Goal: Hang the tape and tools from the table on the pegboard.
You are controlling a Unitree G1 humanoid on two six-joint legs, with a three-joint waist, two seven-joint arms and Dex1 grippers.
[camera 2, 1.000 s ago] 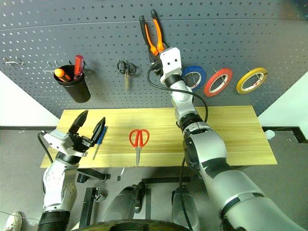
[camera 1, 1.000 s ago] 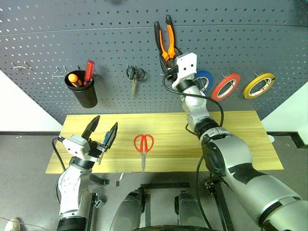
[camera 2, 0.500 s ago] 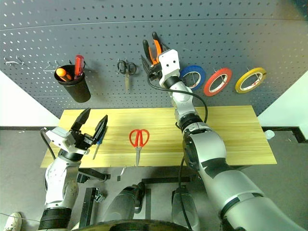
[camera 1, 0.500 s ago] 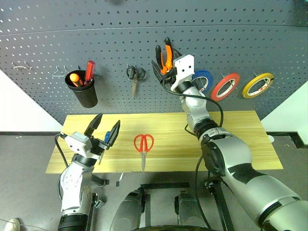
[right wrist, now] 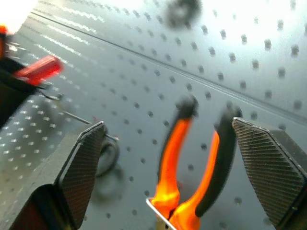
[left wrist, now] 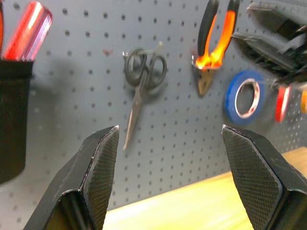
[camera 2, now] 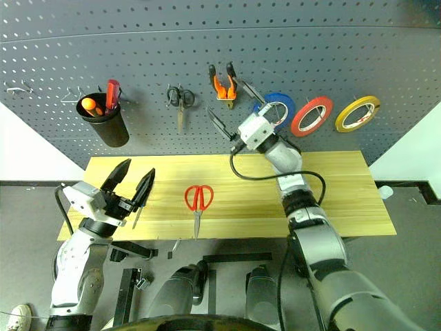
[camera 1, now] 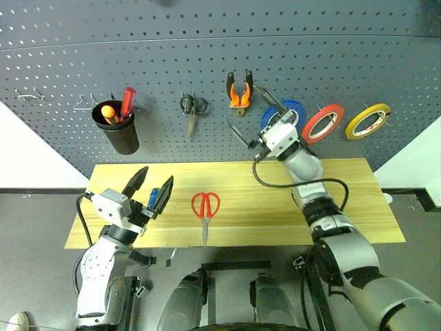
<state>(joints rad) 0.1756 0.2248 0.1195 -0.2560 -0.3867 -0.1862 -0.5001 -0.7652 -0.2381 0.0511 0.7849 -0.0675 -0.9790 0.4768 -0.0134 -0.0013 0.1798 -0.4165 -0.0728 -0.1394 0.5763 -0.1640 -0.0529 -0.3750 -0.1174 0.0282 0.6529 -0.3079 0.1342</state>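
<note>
Blue-handled screwdriver point(camera 1: 153, 198) half hidden behind left tool point(camera 1: 152, 187) fingers.

workshop; tool-hung pegboard point(camera 1: 344, 55), wooden table point(camera 1: 344, 207)

On the pegboard point(camera 1: 344, 62): three tape rolls, namely one blue point(camera 1: 296, 110), one red point(camera 1: 324, 123), one yellow point(camera 1: 370, 121). One pair of pliers point(camera 1: 239, 93). One pair of black scissors point(camera 1: 193, 109). One black cup point(camera 1: 117, 131) holding two tools.

On the bench point(camera 1: 358, 200): one pair of red scissors point(camera 1: 205, 207), one blue screwdriver point(camera 1: 152, 198).
</note>
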